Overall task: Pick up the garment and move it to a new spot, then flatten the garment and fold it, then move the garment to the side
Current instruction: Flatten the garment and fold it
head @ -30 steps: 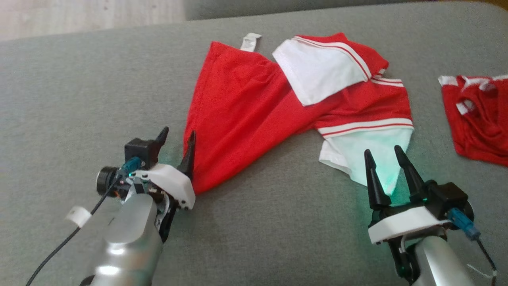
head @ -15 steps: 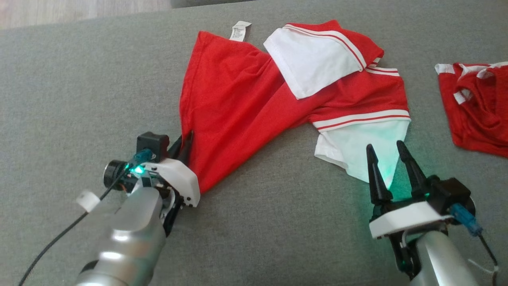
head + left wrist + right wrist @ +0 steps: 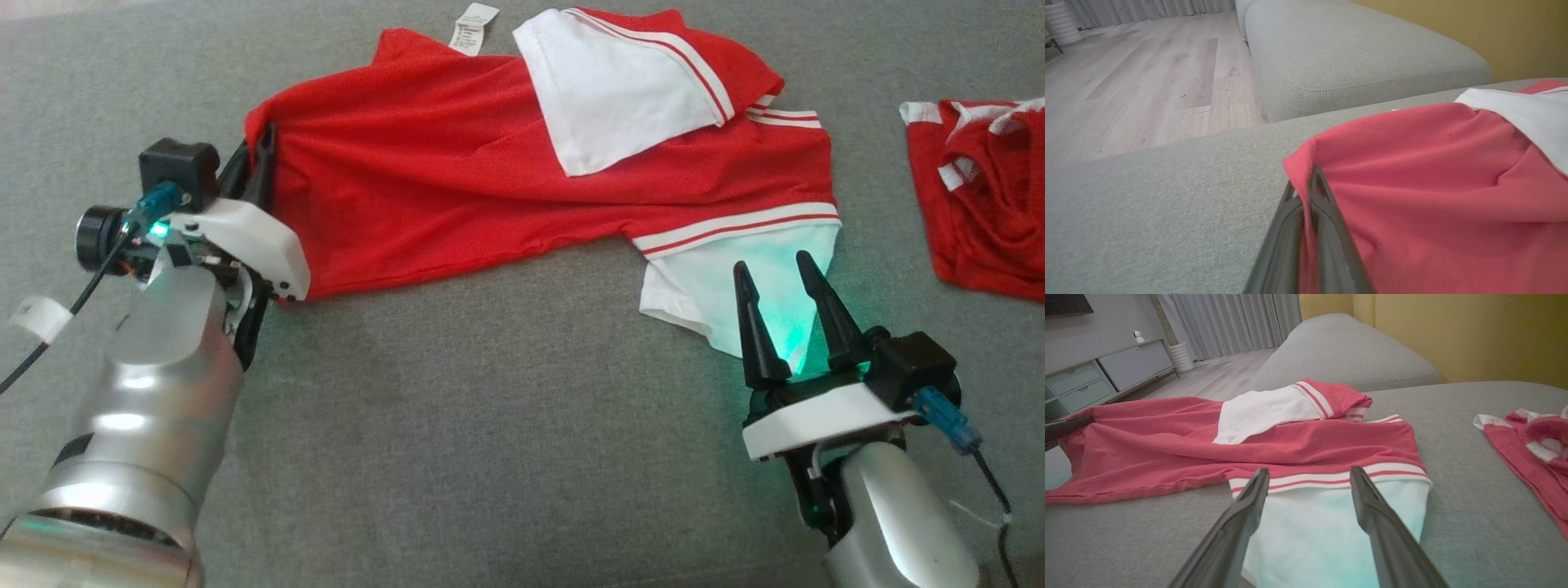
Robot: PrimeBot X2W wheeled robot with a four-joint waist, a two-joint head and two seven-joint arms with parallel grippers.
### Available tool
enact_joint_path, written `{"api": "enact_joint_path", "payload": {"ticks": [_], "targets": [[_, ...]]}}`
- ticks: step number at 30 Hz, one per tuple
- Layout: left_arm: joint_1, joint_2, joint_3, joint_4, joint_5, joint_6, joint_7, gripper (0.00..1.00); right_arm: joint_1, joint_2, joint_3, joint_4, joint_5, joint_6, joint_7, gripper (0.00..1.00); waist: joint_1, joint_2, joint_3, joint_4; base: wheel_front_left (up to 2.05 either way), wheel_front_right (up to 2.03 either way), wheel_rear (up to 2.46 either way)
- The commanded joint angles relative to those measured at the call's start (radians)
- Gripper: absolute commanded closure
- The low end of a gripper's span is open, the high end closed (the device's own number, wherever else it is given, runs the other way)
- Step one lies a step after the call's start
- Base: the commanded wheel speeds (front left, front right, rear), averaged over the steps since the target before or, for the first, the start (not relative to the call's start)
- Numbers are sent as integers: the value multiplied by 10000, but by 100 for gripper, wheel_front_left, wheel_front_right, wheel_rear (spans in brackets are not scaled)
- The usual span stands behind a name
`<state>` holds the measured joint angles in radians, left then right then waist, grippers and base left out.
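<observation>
1. Left gripper [image 3: 260,159]: closed on a raised red fold at the left end of the garment [image 3: 457,171]. In the left wrist view the gripper [image 3: 1304,190] shows its fingers pressed together with cloth pinched between them. The head view gives less detail, because the white housing covers the garment's lower left corner.

2. Garment: spread across the far part of the sofa seat [image 3: 490,425]. One white sleeve [image 3: 604,90] is folded over the red body. A label [image 3: 473,16] lies at the garment's far edge.

3. Right gripper [image 3: 771,263]: open, fingers well apart, over the near white sleeve, which is lit green. In the right wrist view the gripper [image 3: 1309,471] has its fingers framing that sleeve just below the striped band on the garment [image 3: 1310,441]. Contact with the cloth cannot be determined.

4. Surroundings: a second red garment [image 3: 988,212] lies crumpled near the seat's right edge, well apart from the first. The right wrist view adds a yellow backrest [image 3: 1453,335], grey curtains [image 3: 1229,322] and a drawer cabinet [image 3: 1098,379]. The left wrist view adds a wooden floor [image 3: 1139,81] and a neighbouring cushion [image 3: 1355,53] beyond the seat's far edge.
</observation>
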<state>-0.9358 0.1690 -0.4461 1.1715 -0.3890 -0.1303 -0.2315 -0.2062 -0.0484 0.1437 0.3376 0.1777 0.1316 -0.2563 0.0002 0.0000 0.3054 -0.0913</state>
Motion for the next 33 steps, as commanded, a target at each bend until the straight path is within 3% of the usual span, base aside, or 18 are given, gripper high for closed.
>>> {"api": "enact_joint_path", "payload": {"ticks": [1,2,3,4,8,13,18,23,33], "targets": [[-351,481,378,-126,-77,154,-171,100,-177,-18,221,-217,78,-9,-55,0,-2,0,8,-54,0,0,0],[-347,517,446,-152,-102,254,-219,42,-187,-18,195,-217,95,-9,-55,0,-2,0,-9,-67,0,0,0],[-347,517,446,-152,-102,254,-219,42,-187,-18,195,-217,95,-9,-55,0,-2,0,-9,-67,0,0,0],[-321,550,495,-221,-91,390,-256,0,-196,-18,158,-218,102,-9,-55,0,-2,0,-36,-65,0,0,0],[234,719,909,-1592,81,1046,-295,0,-162,-18,12,-306,148,-9,-55,0,-2,0,-280,43,0,0,0],[2234,699,1671,-4034,562,1689,-299,0,32,-18,-130,-298,184,-9,-55,0,-2,0,-827,288,0,0,0],[4670,295,2435,-5995,1079,2001,-300,0,314,-18,-215,-152,216,-9,-55,0,-2,0,-1409,534,0,0,0],[6716,-302,3089,-7066,1457,1956,-301,0,600,-18,-289,23,248,-9,-55,0,-2,0,-1892,743,0,0,0],[9068,-1019,3722,-8300,2205,1343,-302,0,1252,-18,-446,425,312,-9,-55,0,-2,0,-2642,954,0,0,0]]}}
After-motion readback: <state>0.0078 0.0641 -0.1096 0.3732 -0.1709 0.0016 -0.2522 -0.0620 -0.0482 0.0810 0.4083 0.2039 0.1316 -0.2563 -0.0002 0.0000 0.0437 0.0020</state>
